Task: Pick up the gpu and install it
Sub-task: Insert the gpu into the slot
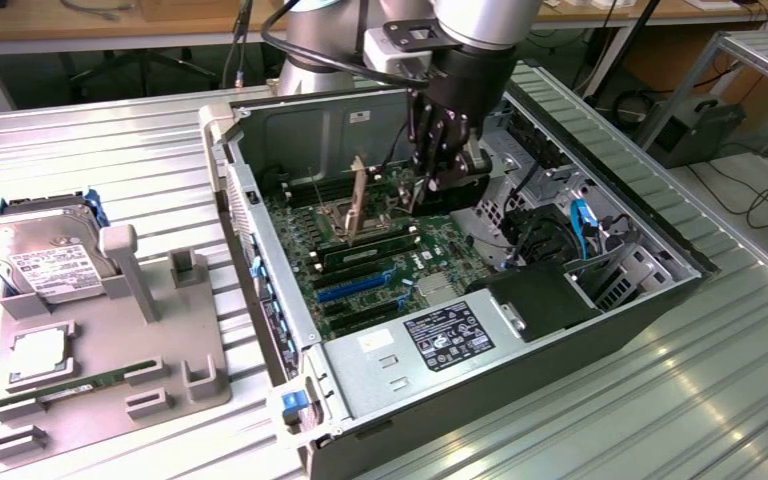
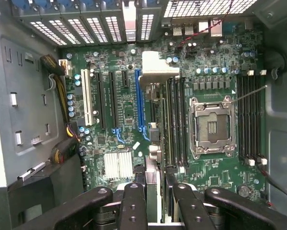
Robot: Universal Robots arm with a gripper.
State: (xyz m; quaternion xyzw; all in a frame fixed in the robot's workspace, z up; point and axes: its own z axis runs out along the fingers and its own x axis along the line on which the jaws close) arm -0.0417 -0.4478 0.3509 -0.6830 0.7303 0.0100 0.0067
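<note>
Table (image 1: 91, 140): ribbed metal; carries the tray and the case.
Tray (image 1: 157, 370): grey parts holder at the exterior view's left, well apart from the work.
Drive (image 1: 40, 258): stands in the tray's far pocket, not involved.
RAM stick (image 1: 77, 388): lies in a near pocket of the tray, not involved.
Case (image 1: 491, 380): open side up at centre, motherboard exposed.
Case walls: rear bracket wall on one side, drive bay and cables (image 1: 578, 225) on the exterior view's right; both hem the descent.
Tool (image 2: 153, 191): down inside the case, fingers (image 2: 134, 201) set narrow on the gpu.
Gpu (image 2: 153, 158): held on edge in the tool, seen edge-on from the wrist, above the motherboard and beside the blue slot (image 2: 139, 100); it appears not yet seated.
Memory slots (image 2: 176, 120): just beside the gpu on its other side.
Socket (image 2: 212, 125): open, beyond the memory slots.
Step in hand (judgement): aligning card to slot.
Doing it well (judgement): keep the card upright and parallel to the slot, bracket end toward the rear openings, contacts square over the slot before pressing straight down.
Open room (judgement): free space is above the board only; little sideways margin between the slot rows.
</note>
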